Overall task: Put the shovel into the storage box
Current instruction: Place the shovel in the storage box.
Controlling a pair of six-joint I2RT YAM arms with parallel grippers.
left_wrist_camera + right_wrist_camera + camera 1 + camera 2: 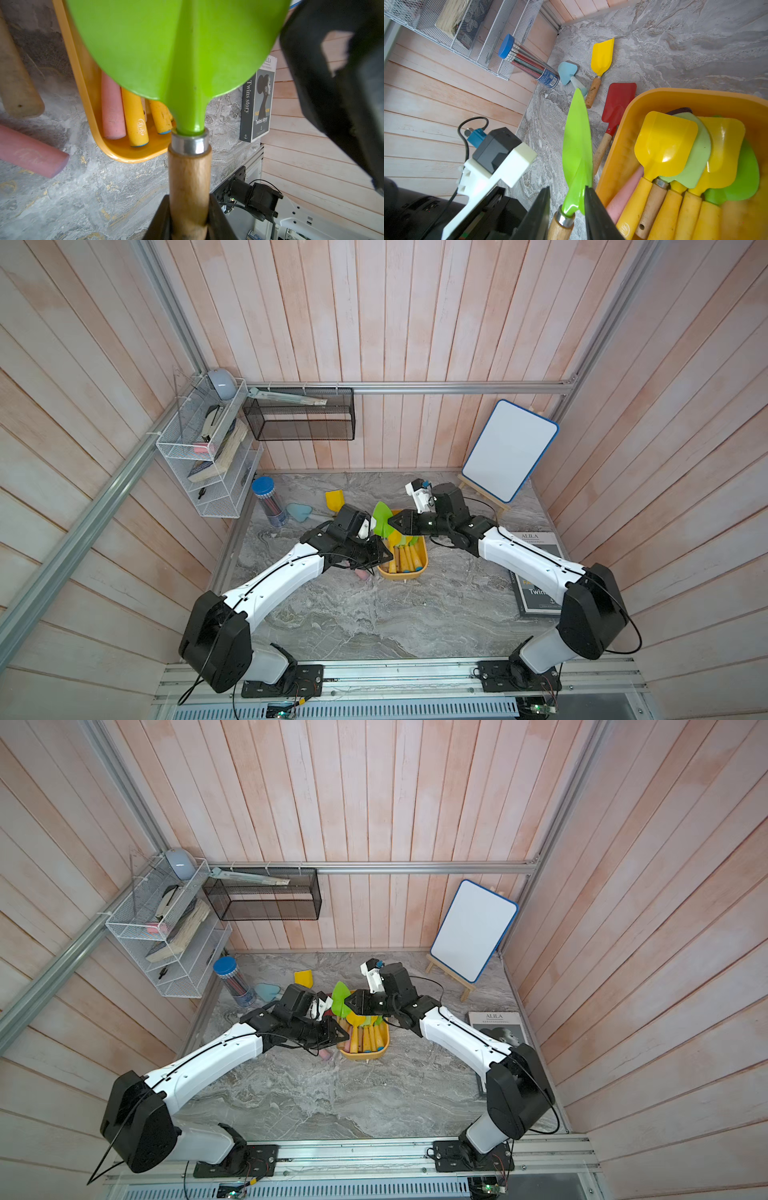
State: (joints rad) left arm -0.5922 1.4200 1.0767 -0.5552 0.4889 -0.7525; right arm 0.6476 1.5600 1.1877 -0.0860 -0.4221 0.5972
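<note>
Marble desk, plank walls. Left claw pinches the shovel by its handle; right claw straddles the blade, grip unclear; box just beside.

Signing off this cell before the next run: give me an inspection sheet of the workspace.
Surface: grey marbled tabletop; damage, nothing seen.
Job's things: green shovel lifted near the storage box, which already holds several shovels; yellow shovel, red shovel and blue shovel lie loose on the tabletop.
Clutter: pencil tube, book, whiteboard on an easel.
Grippers: left gripper, jaws shut on the green shovel's wooden handle; right gripper, jaws straddling its blade base, grip unclear.
Cables: black cable loops from the left wrist camera; snags, nothing seen.
Surroundings: white wire rack and black mesh basket on wood-panelled walls.
</note>
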